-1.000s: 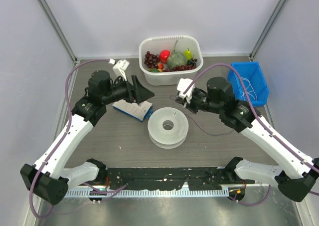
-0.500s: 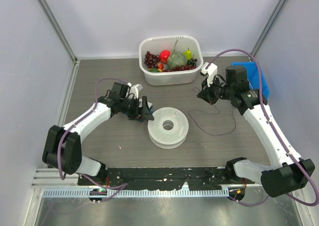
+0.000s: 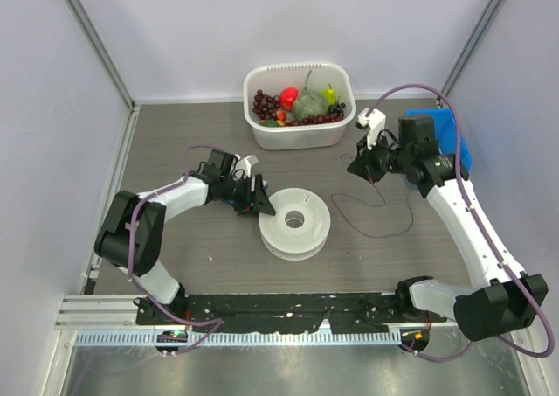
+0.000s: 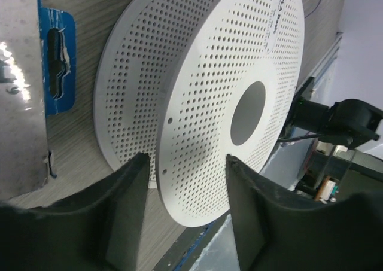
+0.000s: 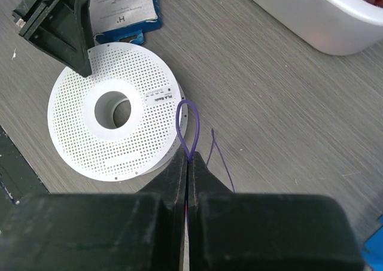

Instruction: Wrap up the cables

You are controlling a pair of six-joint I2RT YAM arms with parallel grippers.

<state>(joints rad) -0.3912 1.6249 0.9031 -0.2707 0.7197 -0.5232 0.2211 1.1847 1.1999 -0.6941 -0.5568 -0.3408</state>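
The cable in view is a very thin purple strand (image 3: 377, 236) lying in a loose loop on the table right of the round white perforated spool (image 3: 295, 223). My right gripper (image 3: 362, 167) is shut on it, and a small loop of cable (image 5: 179, 124) sticks out past the fingertips (image 5: 188, 160), above the spool's (image 5: 116, 124) right edge. My left gripper (image 3: 262, 205) is open and low at the spool's left rim. In the left wrist view its fingers (image 4: 128, 211) straddle the edge of the spool's top flange (image 4: 227, 85) without closing on it.
A white tub (image 3: 300, 138) of toy fruit stands at the back centre. A blue bin (image 3: 460, 154) sits at the back right, partly behind my right arm. A blue and silver packet (image 5: 125, 2) lies left of the spool, under my left arm.
My left arm has dropped low and brought its open gripper to the spool's left rim. My right gripper has moved back and right, away from the spool, pulling the purple cable out.
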